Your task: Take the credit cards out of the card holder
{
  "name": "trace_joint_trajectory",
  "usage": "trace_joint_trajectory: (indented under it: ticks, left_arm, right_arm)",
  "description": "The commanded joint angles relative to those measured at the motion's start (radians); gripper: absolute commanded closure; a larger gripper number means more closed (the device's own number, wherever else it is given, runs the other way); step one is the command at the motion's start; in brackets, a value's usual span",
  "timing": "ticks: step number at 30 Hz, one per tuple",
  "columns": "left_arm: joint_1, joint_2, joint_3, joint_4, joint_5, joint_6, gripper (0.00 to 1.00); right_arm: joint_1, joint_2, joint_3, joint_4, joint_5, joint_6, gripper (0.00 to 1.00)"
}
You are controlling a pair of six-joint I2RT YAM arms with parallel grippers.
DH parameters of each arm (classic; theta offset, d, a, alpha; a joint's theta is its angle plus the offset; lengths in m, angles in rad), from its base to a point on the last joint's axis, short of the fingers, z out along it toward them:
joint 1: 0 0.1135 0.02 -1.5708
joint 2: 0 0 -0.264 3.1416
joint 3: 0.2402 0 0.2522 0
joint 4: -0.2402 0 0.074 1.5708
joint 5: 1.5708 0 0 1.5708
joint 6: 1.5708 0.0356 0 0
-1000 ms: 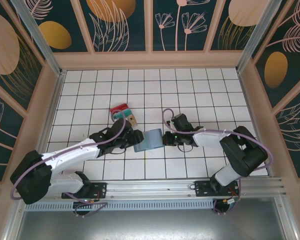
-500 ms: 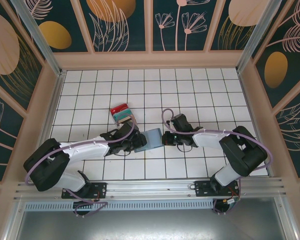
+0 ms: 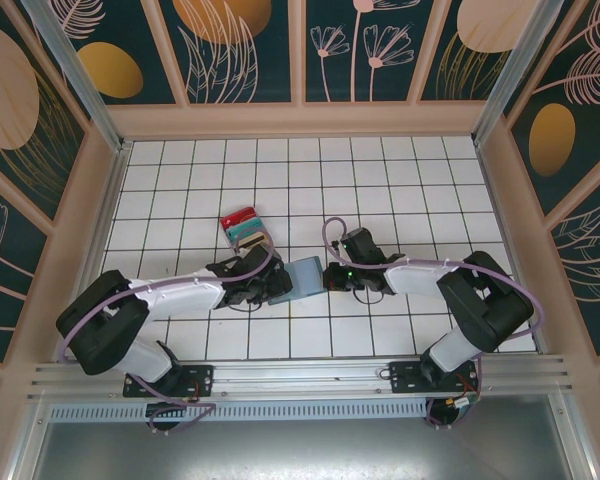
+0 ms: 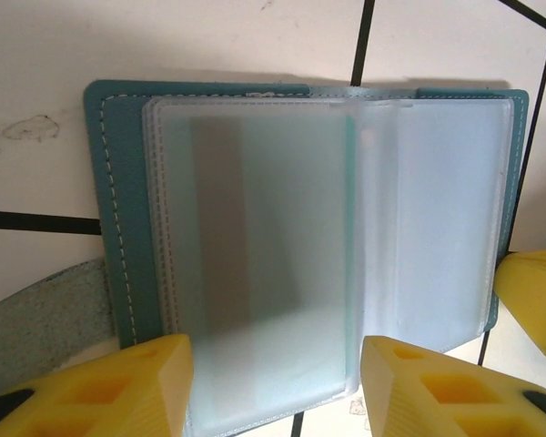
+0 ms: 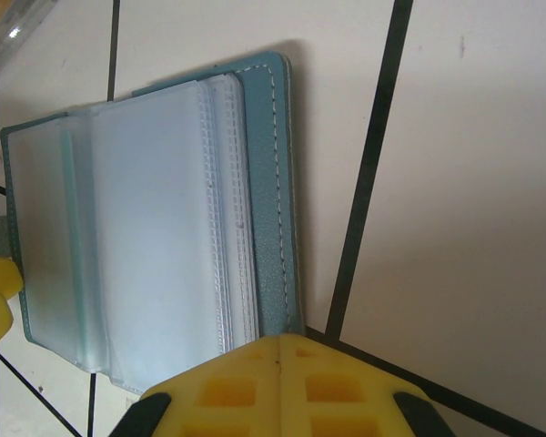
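Note:
The card holder [image 3: 302, 277] lies open on the white tiles, a slate-blue cover with frosted plastic sleeves [image 4: 282, 255]. My left gripper [image 4: 278, 382] is open, its yellow fingers [image 4: 136, 382] either side of the near edge of one sleeve page. My right gripper [image 5: 282, 344] is shut, its tips on the edge of the holder's cover [image 5: 278, 228]. In the top view the left gripper [image 3: 272, 286] and the right gripper [image 3: 329, 278] face each other across the holder. The credit cards [image 3: 246, 229], red, teal and tan, lie fanned on the tiles just behind the left gripper.
Wooden walls [image 3: 300, 120] close in the tiled floor at the back and on both sides. The arms' base rail [image 3: 300, 380] runs along the near edge. Bare tiles [image 3: 420, 190] stretch behind and to the right of the holder.
The left arm's rear links have swung to the right and its gripper has edged up to the holder. The right arm and the cards have not moved.

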Motion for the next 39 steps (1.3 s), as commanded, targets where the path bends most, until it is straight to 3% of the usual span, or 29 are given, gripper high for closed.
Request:
trace_joint_trajectory:
  ticks: [1, 7, 13, 23, 39]
  left_arm:
    - [-0.004, 0.032, 0.026, -0.036, -0.001, 0.006, 0.47]
    - [-0.005, 0.051, 0.041, -0.053, -0.007, 0.013, 0.46]
    - [-0.009, 0.065, 0.023, 0.077, 0.079, 0.020, 0.45]
    - [-0.009, -0.028, 0.022, -0.036, -0.049, -0.001, 0.44]
    - [-0.010, 0.023, 0.025, -0.088, -0.036, -0.003, 0.44]
  right_arm:
    - [0.011, 0.032, -0.005, -0.012, 0.012, 0.012, 1.00]
    - [0.011, 0.035, -0.004, -0.011, 0.009, 0.011, 1.00]
    - [0.011, 0.038, 0.004, -0.011, 0.004, 0.010, 1.00]
    - [0.012, 0.041, 0.005, -0.010, 0.001, 0.010, 1.00]
    - [0.014, 0.051, 0.011, -0.008, -0.004, 0.013, 1.00]
